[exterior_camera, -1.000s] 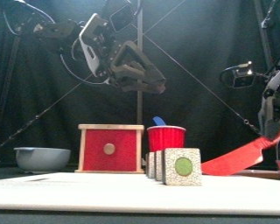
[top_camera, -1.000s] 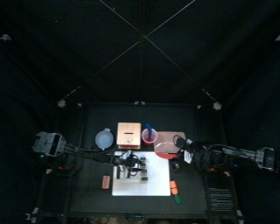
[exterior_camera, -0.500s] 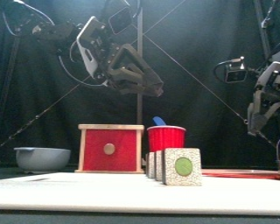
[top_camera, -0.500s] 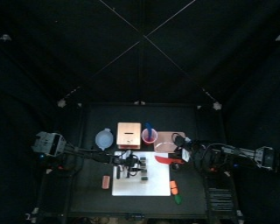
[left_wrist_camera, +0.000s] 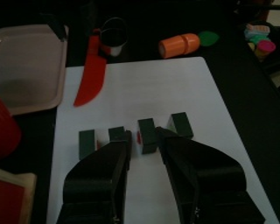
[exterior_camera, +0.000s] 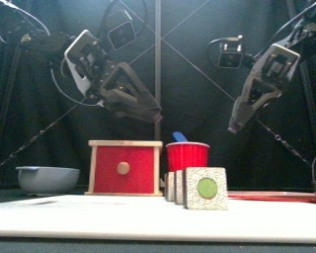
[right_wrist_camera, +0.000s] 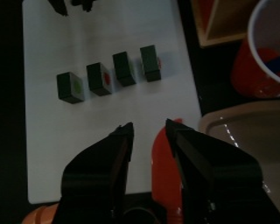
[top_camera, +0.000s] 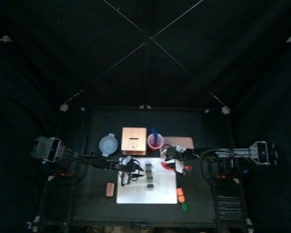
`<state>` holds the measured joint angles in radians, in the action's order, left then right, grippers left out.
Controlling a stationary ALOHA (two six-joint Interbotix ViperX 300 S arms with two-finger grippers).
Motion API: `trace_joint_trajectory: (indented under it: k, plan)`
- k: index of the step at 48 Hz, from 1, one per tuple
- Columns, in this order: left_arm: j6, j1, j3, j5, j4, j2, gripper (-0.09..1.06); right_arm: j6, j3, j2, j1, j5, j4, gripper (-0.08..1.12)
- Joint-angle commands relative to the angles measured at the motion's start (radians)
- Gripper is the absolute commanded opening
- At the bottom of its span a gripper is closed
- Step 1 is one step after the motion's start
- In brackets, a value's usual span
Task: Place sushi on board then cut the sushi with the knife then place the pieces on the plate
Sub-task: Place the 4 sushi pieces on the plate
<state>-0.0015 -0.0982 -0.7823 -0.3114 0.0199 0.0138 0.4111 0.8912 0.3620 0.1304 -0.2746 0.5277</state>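
- The left gripper (left_wrist_camera: 143,149) has shifted only a little over the last second. It hangs above the row of sushi with its fingers slightly apart and nothing between them.
- The sushi (right_wrist_camera: 122,68) stands on the white board (left_wrist_camera: 213,96) as four separate pieces in a loose row, so the cutting looks finished.
- The right gripper (right_wrist_camera: 149,129) carried the red knife a second ago. It has now let go, risen, and swung in toward the middle, and its fingers are open and empty.
- The red knife (left_wrist_camera: 90,80) lies flat just beside the pink tray (left_wrist_camera: 24,61), with its blade on the board and its handle off it.
- With the tool set down, the remaining work is likely to be lifting the pieces over to the tray, which is bare so far.
- On the black table behind the board stand a blue-grey bowl (exterior_camera: 48,179), a wooden box (exterior_camera: 125,168) with a red front, and a red cup (exterior_camera: 188,156) holding a blue knife (exterior_camera: 178,136).
- An orange toy (left_wrist_camera: 178,44) lies off the board near the table's front.
- Black curtains close in the back and sides.
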Motion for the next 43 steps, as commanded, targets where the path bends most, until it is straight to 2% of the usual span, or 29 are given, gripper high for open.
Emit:
trace_joint_trajectory:
  k: [1, 17, 43]
  plan:
    - [0.005, 0.003, -0.011, -0.006, 0.026, 0.025, 0.7, 0.003, -0.078, -0.078, -0.02, 0.025, -0.017, 0.81]
    - [0.003, 0.003, -0.063, 0.0, 0.031, 0.029, 0.7, -0.002, -0.233, -0.314, -0.043, 0.063, -0.101, 0.83]
    - [0.003, 0.002, -0.115, 0.002, 0.032, 0.052, 0.7, -0.002, -0.353, -0.468, -0.035, 0.064, -0.112, 0.83]
